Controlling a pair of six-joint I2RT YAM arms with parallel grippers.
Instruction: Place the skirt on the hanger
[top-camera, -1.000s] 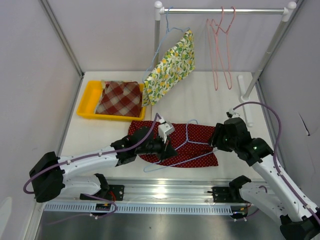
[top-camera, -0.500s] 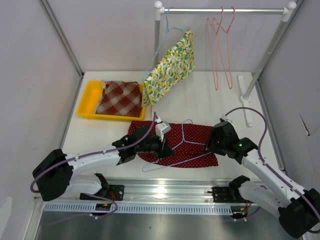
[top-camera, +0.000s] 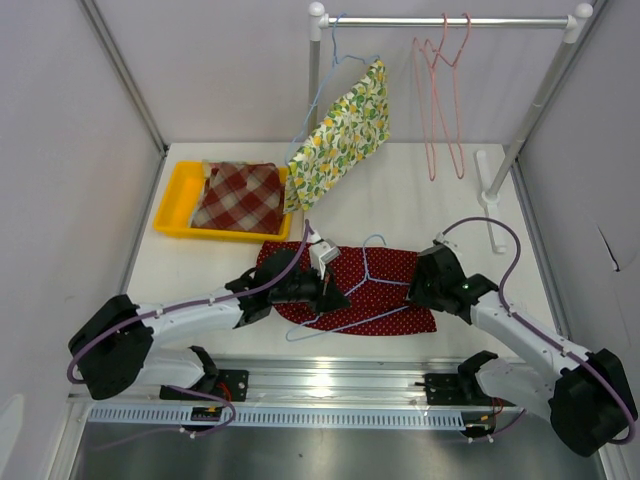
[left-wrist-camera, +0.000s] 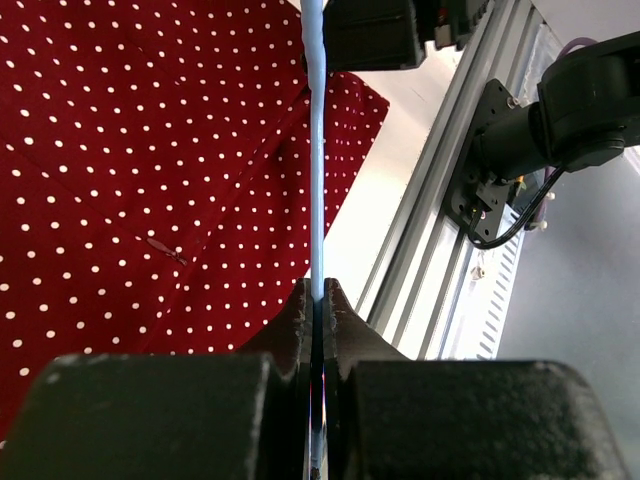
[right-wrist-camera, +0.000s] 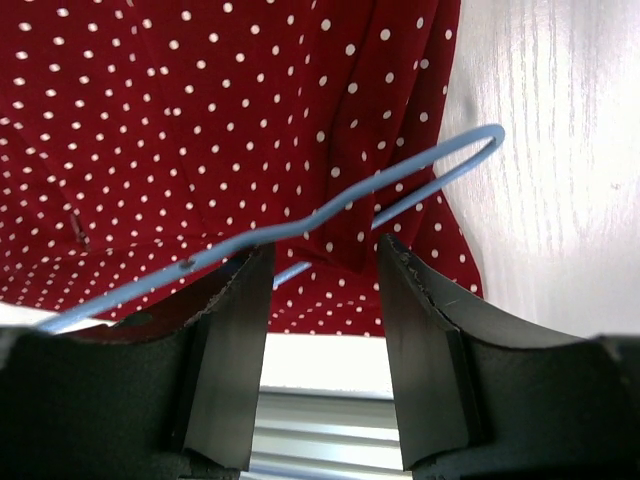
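1. Skirt, red cloth w/ white dots (top-camera: 400, 265), lies flat on white table (top-camera: 440, 200), near front edge.
2. I see L gripper (left-wrist-camera: 316, 295) pinched tight on light-blue wire hanger (left-wrist-camera: 316, 150), which lies over skirt.
3. R gripper (right-wrist-camera: 325, 270) sits half-wide; hanger wire crosses just ahead of its tips, nothing clamped.

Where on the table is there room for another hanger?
Bare table behind the red skirt, between the floral skirt and the rack's base. A smaller patch between the yellow tray and the left arm. Crowded at front centre: left gripper and right gripper at the blue hanger.
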